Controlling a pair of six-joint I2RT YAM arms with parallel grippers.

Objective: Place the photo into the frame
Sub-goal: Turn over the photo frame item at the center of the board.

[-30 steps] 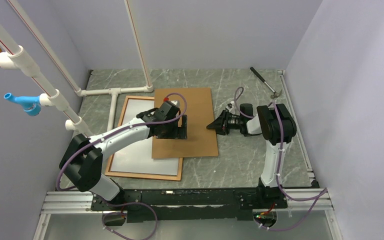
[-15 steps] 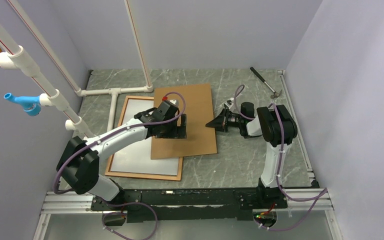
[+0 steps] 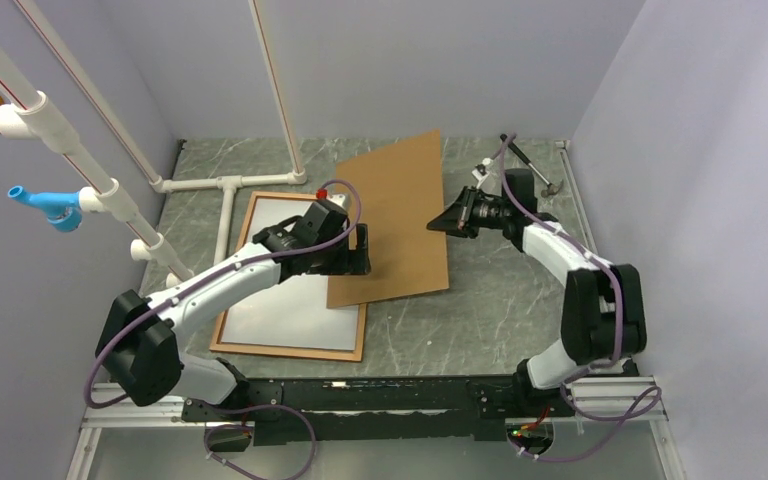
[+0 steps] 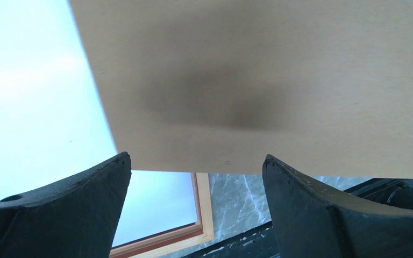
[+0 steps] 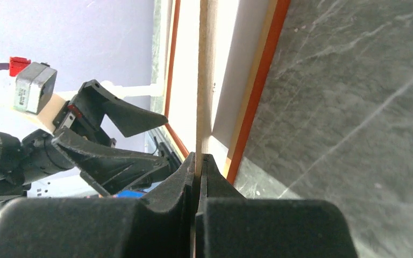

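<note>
The grey-green marbled table (image 3: 500,320) carries the frame (image 3: 290,350), flat beneath and left of the fingers (image 4: 64,215) of the left gripper (image 3: 362,252), with the photo (image 3: 280,310) white side up inside it. A white pipe tee (image 3: 225,183) lies beyond those fingers. A hammer (image 3: 550,186) lies behind the right gripper (image 3: 447,222), which pinches a brown board (image 3: 400,220).

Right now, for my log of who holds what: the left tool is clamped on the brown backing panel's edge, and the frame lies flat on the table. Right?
No. The right tool is clamped on the edge of the backing panel, as the right wrist view shows; the left tool is open. The frame does lie flat on the table.
</note>
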